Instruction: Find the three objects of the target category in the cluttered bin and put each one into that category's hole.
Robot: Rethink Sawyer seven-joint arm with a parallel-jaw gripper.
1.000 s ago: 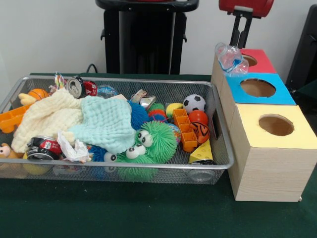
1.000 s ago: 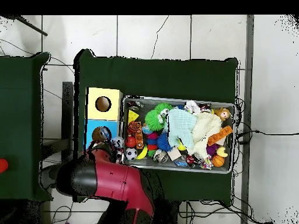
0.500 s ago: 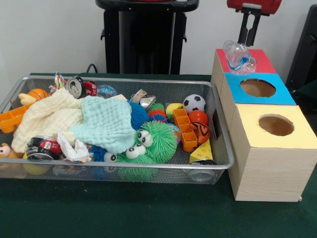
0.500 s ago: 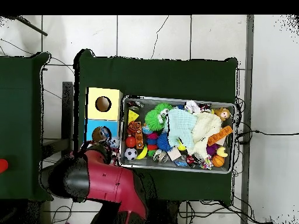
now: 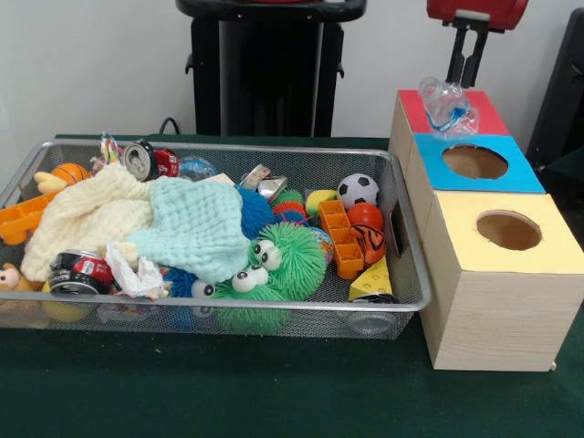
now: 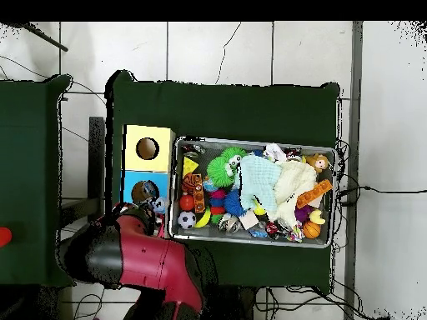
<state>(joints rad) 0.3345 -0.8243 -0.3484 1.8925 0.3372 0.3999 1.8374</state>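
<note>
A crushed clear plastic bottle with blue label [image 5: 446, 106] is seen upper right, hanging from the gripper over the red-topped box [image 5: 484, 111] — its hole is hidden. The black gripper [image 5: 466, 57] above: closed on the bottle. Wire mesh bin [image 5: 401, 274] remains cluttered — searching judged unfinished.

Wire-mesh metal bin [image 5: 401, 274], crinkly clear plastic bottle [image 5: 446, 103], wood-grain boxes [image 5: 493, 315].

Red box top [image 5: 482, 111], blue box top [image 5: 511, 178], yellow box top [image 5: 547, 254], black-and-white ball [image 5: 358, 190].
</note>
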